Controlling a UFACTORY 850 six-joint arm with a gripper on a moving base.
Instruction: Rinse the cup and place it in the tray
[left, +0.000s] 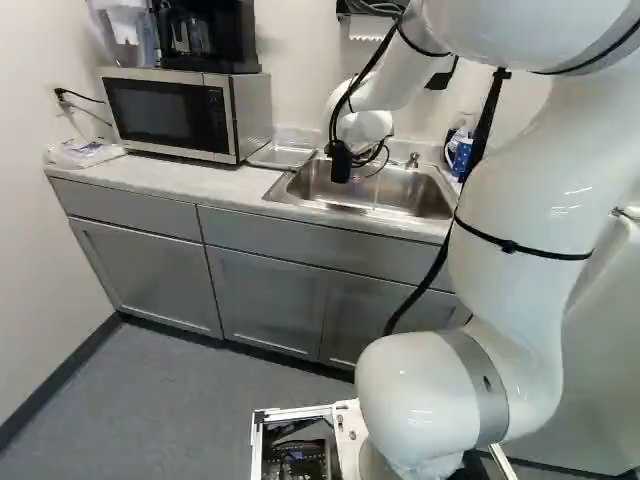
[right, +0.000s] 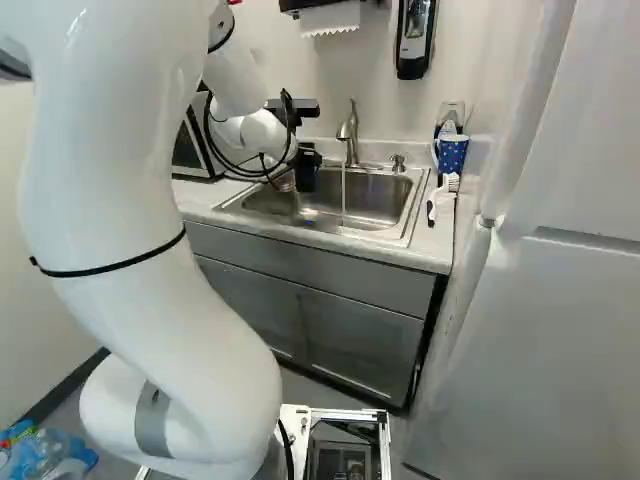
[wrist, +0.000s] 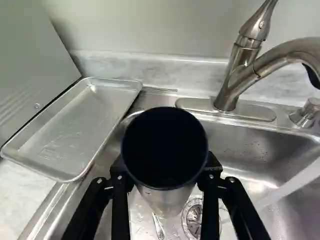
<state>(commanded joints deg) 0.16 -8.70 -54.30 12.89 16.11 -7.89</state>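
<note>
Gripper (right: 306, 170) clasping cup (wrist: 165, 155) between part-open fingers, cup's dark mouth facing the wrist, both hanging over sink (wrist: 240, 142), tray (wrist: 75, 125) lying beside it.

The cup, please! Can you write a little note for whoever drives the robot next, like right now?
Gripper: shut on the cup, holding it over the sink.
Tray: on the other side of the cup from the faucet, by the sink's edge.
Done: cup picked up, water running. The stream falls beside the cup, not into it. I can't tell if it has been rinsed.
Left: rinse it if needed, then set it in the tray.
</note>
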